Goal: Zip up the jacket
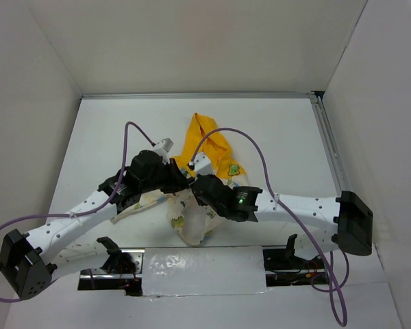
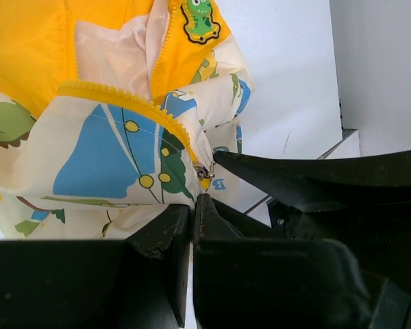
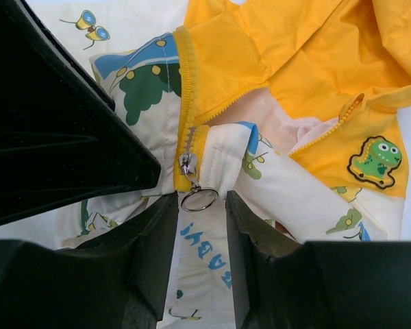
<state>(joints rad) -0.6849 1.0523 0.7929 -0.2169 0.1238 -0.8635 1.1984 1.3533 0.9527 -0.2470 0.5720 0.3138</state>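
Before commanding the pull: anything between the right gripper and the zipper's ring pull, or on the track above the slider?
Nothing visible. The metal ring pull hangs between the fingertips of the right gripper. Above the silver slider there is no foreign object, but the two yellow tooth rows of the cream-and-yellow printed jacket splay apart around bunched lining.

The left gripper (image 1: 172, 179) and the right gripper (image 1: 198, 190) meet tip to tip over the jacket (image 1: 190, 225) on the white table (image 1: 281, 137). Its yellow hood (image 1: 205, 140) lies beyond them; the cream body is bunched just beneath them, toward the arm bases.
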